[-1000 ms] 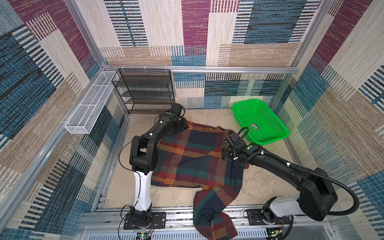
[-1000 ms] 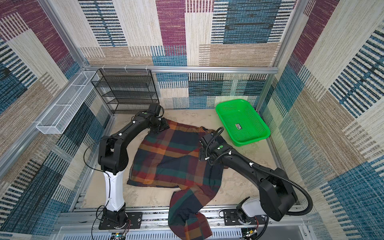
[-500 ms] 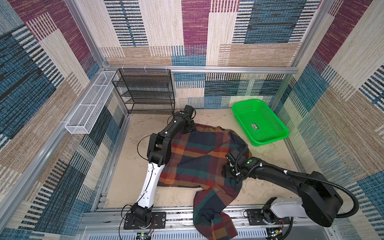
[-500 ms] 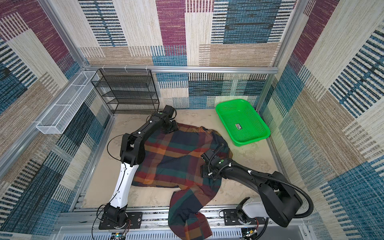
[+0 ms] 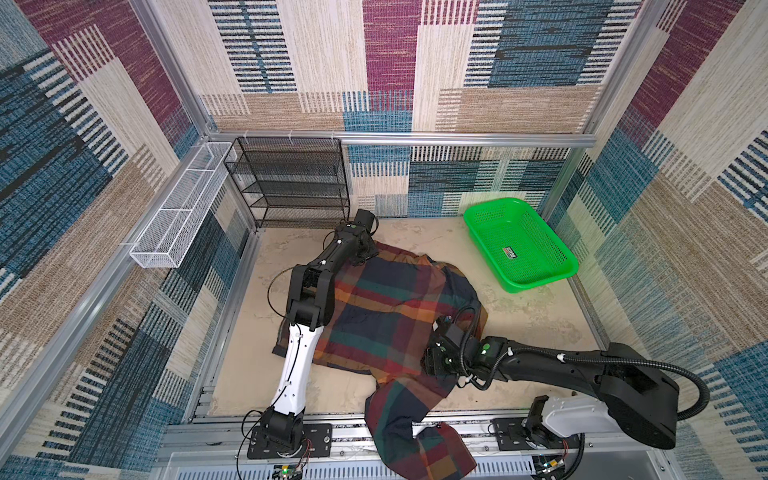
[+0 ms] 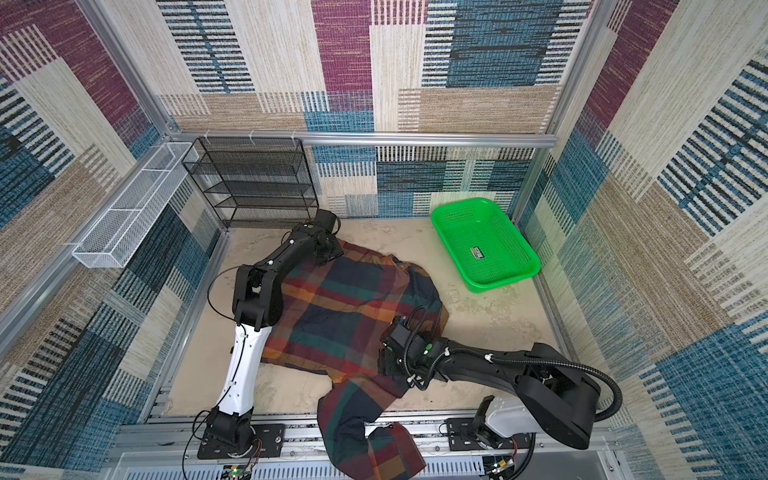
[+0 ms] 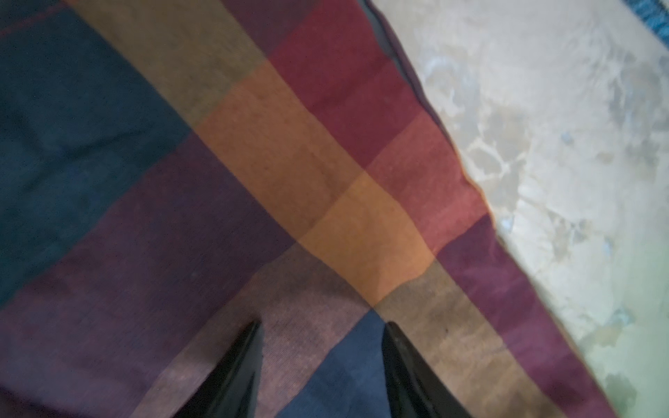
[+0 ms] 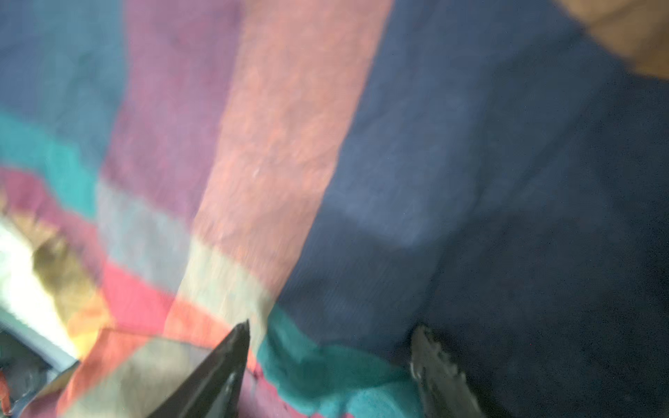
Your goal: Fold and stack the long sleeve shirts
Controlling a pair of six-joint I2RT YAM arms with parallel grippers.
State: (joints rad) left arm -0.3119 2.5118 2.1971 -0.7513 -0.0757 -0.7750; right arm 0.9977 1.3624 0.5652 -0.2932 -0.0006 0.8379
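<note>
Right wrist view first, nearest the front rail: the right gripper [image 8: 329, 325] has its fingers spread over the shirt [image 8: 470, 181], nothing pinched, though the picture is blurred. In both top views it sits at the shirt's five o'clock, right where a sleeve [image 5: 399, 415] spills off the table [image 5: 519, 324] edge toward six. The shirt body lies spread mid-table, rumpled along three o'clock. Farther back, at eleven o'clock, the left gripper [image 7: 322, 324] is poised over the far corner beside the hem, fingers apart, holding nothing. My read: this is flattening before the fold. To do it well, bring that hanging sleeve up onto the table first, because its weight could drag the body forward. Pinch one layer only, near a seam, and pull low and slow. The basket [image 5: 540, 284] waits at two o'clock, apart from the cloth.
</note>
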